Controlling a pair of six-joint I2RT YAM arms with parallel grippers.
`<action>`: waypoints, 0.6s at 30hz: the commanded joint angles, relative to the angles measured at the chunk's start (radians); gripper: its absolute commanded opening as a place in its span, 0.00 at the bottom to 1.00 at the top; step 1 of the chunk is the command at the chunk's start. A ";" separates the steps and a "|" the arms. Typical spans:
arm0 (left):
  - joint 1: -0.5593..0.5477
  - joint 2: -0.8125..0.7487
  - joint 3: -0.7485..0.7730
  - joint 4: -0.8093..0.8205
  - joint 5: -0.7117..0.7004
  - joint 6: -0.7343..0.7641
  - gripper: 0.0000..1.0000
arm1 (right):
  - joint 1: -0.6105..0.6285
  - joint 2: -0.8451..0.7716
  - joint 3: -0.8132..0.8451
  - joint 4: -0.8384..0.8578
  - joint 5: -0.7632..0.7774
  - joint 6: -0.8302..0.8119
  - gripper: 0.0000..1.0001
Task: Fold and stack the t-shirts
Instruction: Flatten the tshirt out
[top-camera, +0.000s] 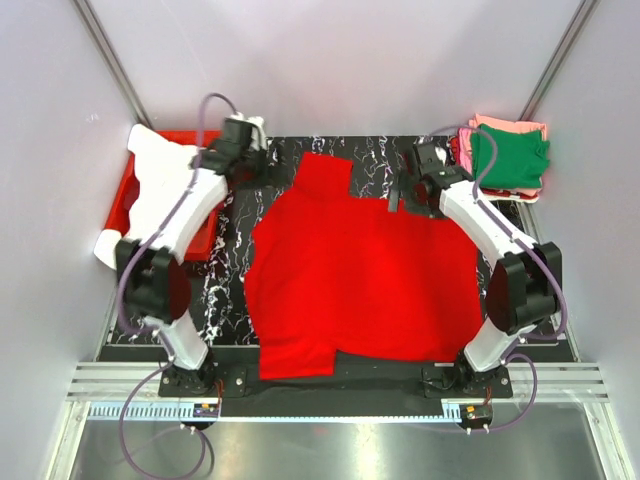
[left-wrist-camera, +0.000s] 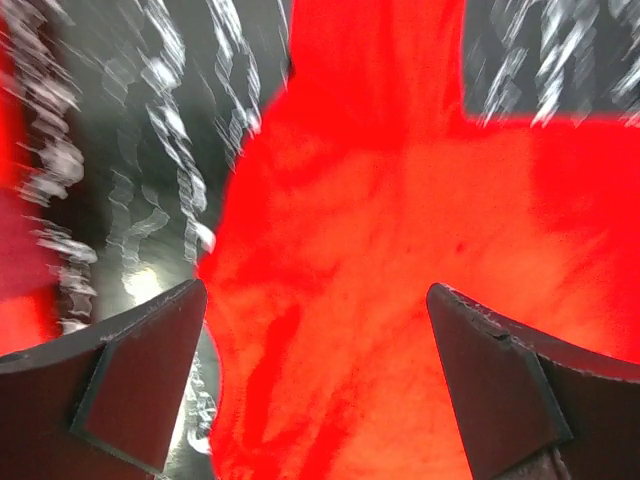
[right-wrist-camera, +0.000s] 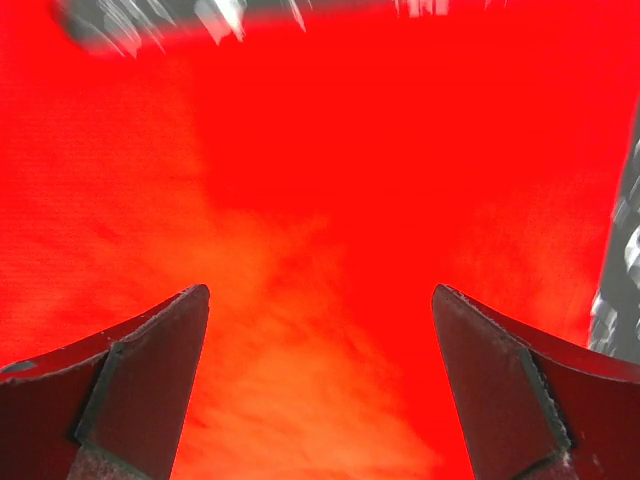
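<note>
The red t-shirt (top-camera: 360, 270) lies flat between 2 arms. The left gripper (top-camera: 250, 160) and right gripper (top-camera: 407, 190) hang wide open, empty, at its 2 far corners.

Counted from above: t-shirts, one bin, one table, two robot arms.
One red t-shirt (top-camera: 360, 270), one white t-shirt (top-camera: 150, 185), one red bin (top-camera: 122, 195). One stack: one green t-shirt (top-camera: 510, 158) over pink cloth (top-camera: 505, 125), the number beneath unclear. One table (top-camera: 225, 285). Two arms: left arm (top-camera: 185, 215), right arm (top-camera: 480, 225).
</note>
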 joint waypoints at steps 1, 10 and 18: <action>-0.086 0.150 -0.026 0.092 -0.008 -0.030 0.99 | -0.005 0.002 -0.115 0.008 -0.010 0.098 1.00; -0.128 0.567 0.330 -0.014 -0.025 -0.087 0.98 | -0.104 0.301 -0.031 0.045 -0.147 0.064 1.00; -0.067 0.833 0.587 -0.149 0.005 -0.175 0.91 | -0.105 0.596 0.265 -0.010 -0.252 0.030 1.00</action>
